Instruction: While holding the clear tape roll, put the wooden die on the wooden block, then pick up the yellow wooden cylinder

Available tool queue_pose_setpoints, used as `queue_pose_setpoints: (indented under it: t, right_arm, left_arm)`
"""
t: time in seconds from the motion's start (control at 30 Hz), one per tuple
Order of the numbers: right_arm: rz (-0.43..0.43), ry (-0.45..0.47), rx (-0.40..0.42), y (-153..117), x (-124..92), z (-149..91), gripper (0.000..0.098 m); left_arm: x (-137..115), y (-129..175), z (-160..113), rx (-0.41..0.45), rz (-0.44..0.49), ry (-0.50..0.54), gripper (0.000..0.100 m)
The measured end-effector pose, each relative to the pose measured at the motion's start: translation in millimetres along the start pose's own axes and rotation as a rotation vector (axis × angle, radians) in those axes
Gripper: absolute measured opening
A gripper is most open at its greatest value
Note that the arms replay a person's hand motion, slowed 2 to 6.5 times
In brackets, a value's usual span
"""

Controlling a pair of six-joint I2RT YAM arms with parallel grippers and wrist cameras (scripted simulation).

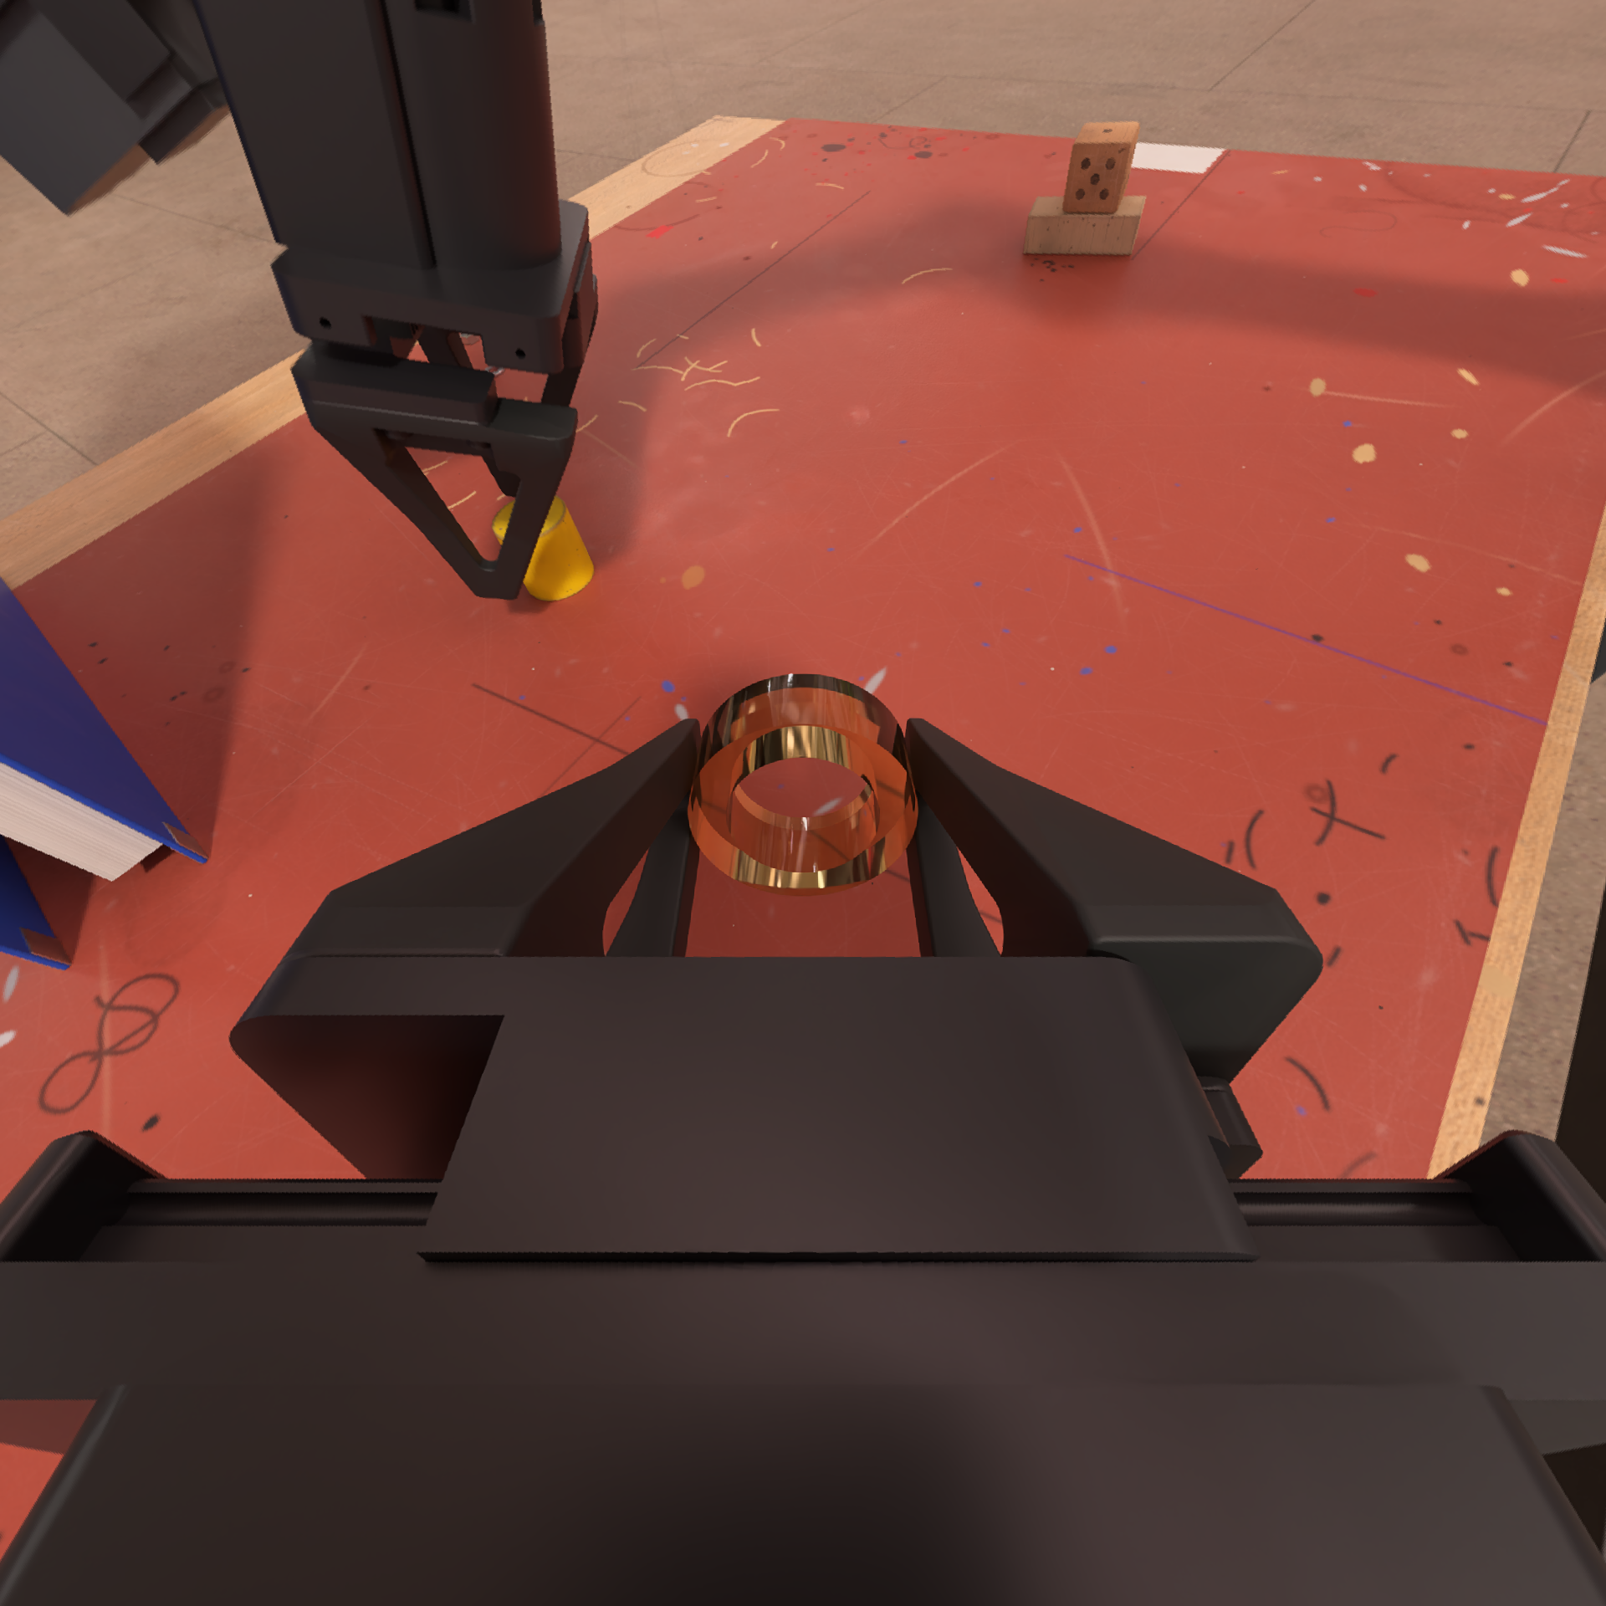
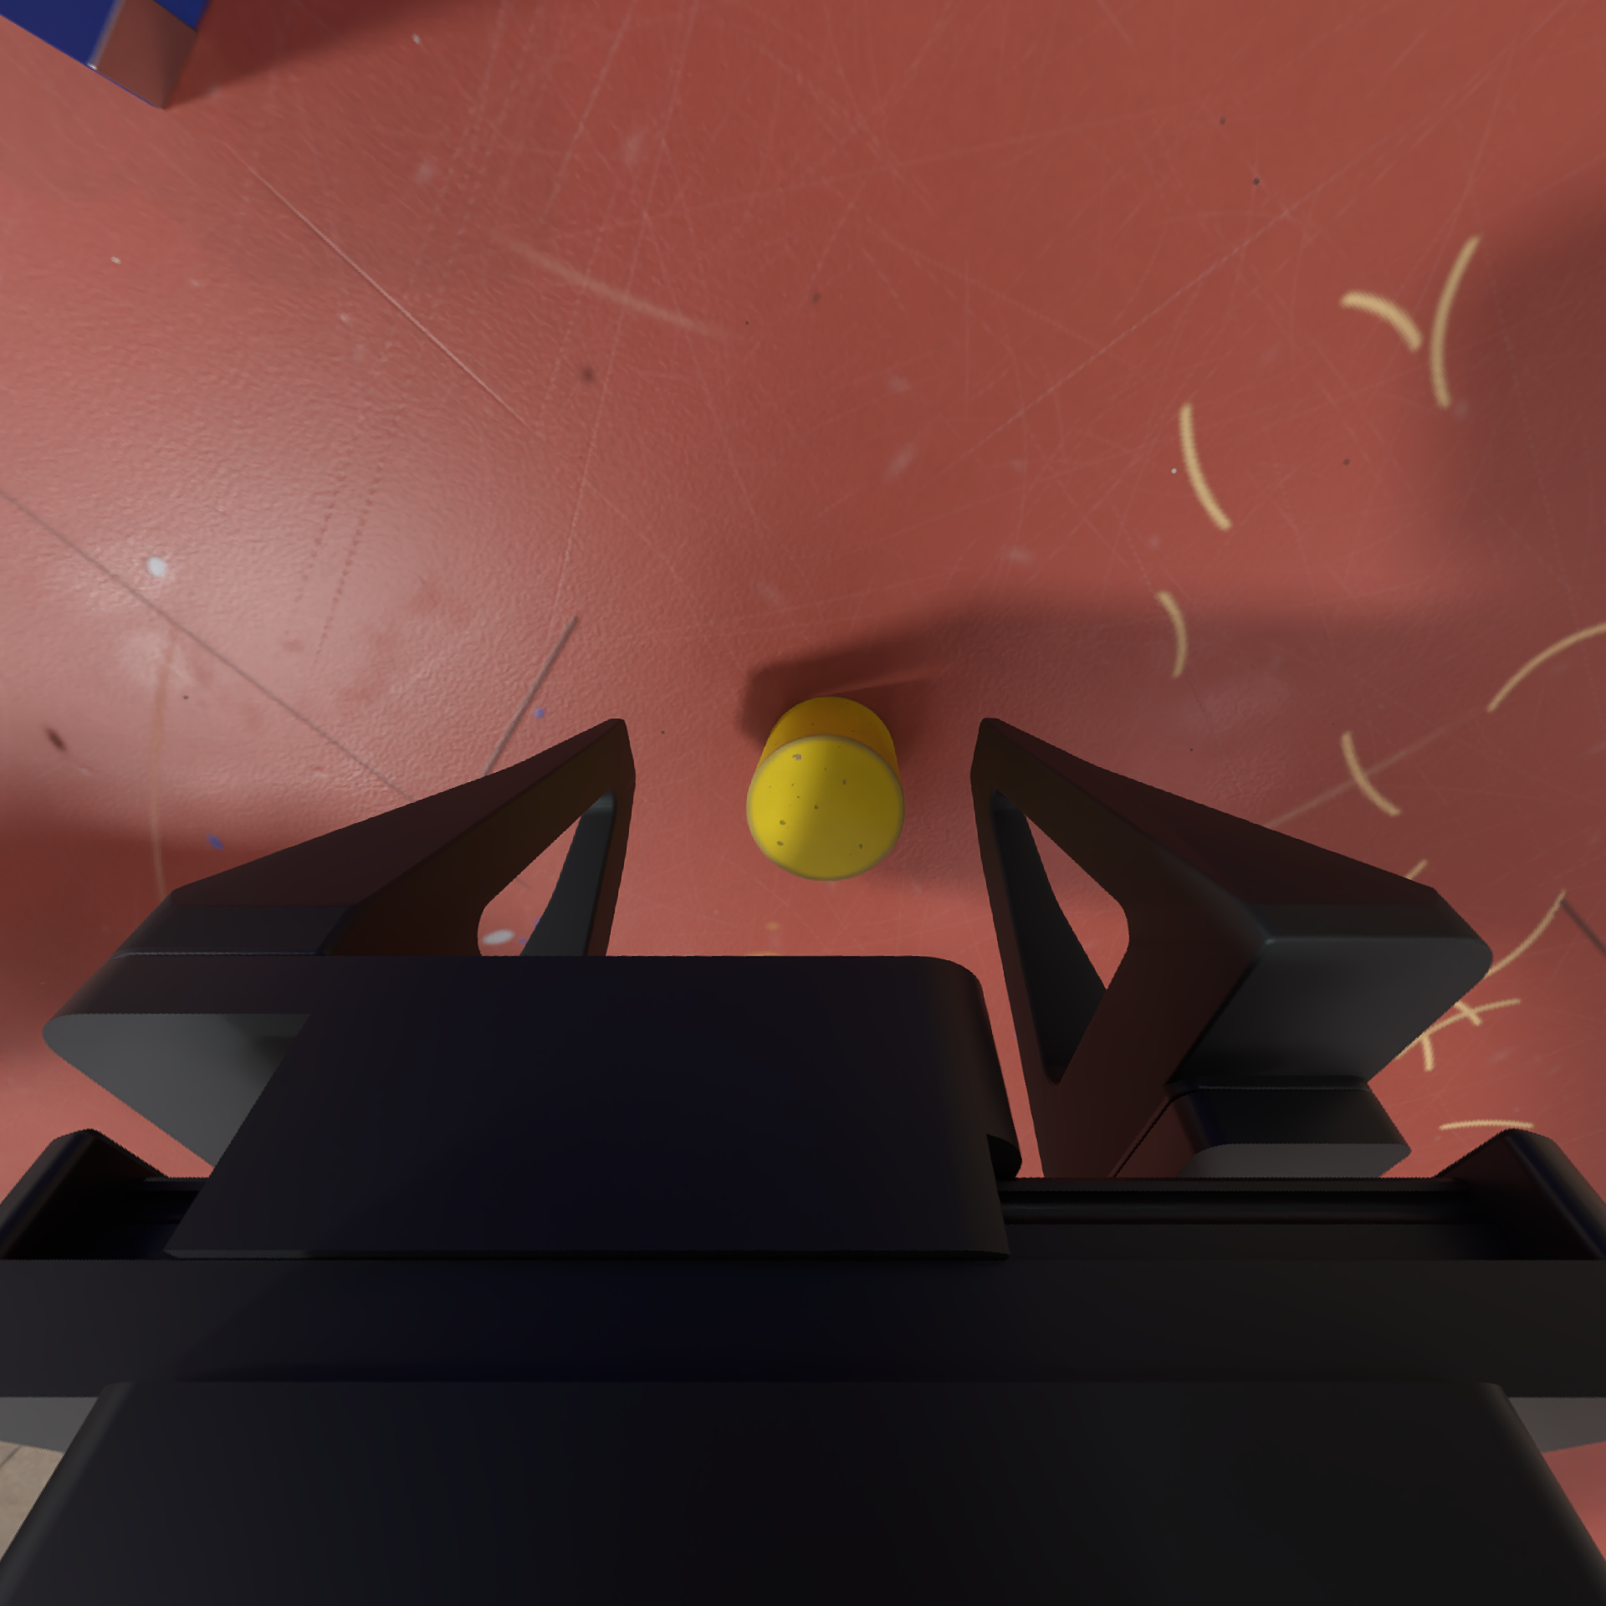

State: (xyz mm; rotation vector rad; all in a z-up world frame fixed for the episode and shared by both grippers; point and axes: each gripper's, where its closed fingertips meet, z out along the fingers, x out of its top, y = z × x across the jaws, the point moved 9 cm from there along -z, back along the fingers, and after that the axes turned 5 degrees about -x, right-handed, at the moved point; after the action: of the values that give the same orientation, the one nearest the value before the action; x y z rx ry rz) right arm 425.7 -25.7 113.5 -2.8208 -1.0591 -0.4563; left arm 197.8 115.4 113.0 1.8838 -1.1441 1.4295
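Observation:
My left gripper is shut on the clear amber tape roll and holds it above the red table. The wooden die stands on the wooden block at the far side of the table. The yellow wooden cylinder stands upright between the open fingers of my right gripper, a gap on each side. In the left wrist view the right gripper points down around the cylinder, its tips near the table.
A blue book lies at the left edge of the table; its corner shows in the right wrist view. The table has a pale wooden border with floor beyond.

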Motion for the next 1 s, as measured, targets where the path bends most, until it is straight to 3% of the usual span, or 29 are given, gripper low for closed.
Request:
queue_pose_setpoints:
  t: [0.17, 0.53, 0.6, 0.8, 1.0]
  right_arm:
    - [-0.018, -0.053, -0.047, 1.0, 1.9, 9.3, 0.0625]
    - [-0.052, -0.072, -0.036, -0.7, -0.4, 6.0, 0.0322]
    - [-0.057, -0.075, -0.043, 0.7, -2.8, 2.2, 0.0303]
    - [-0.05, -0.056, -0.046, 16.3, -11.5, -24.2, 0.0301]
    - [-0.003, -0.014, -0.1, 51.9, -27.8, -72.9, 0.0301]
  left_arm:
    - [-0.2, -2.0, -1.4, 0.007, -0.002, 0.003, 0.039]
    - [-1.0, -7.1, -5.6, 0.02, -0.013, 0.015, 0.039]
    - [-1.8, -7.6, -5.5, 0.02, -0.017, 0.012, 0.039]
    - [-2.4, -7.9, -5.4, 0.021, -0.019, 0.01, 0.039]
    - [-2.4, -6.1, -4.9, 0.017, -0.017, 0.008, 0.039]
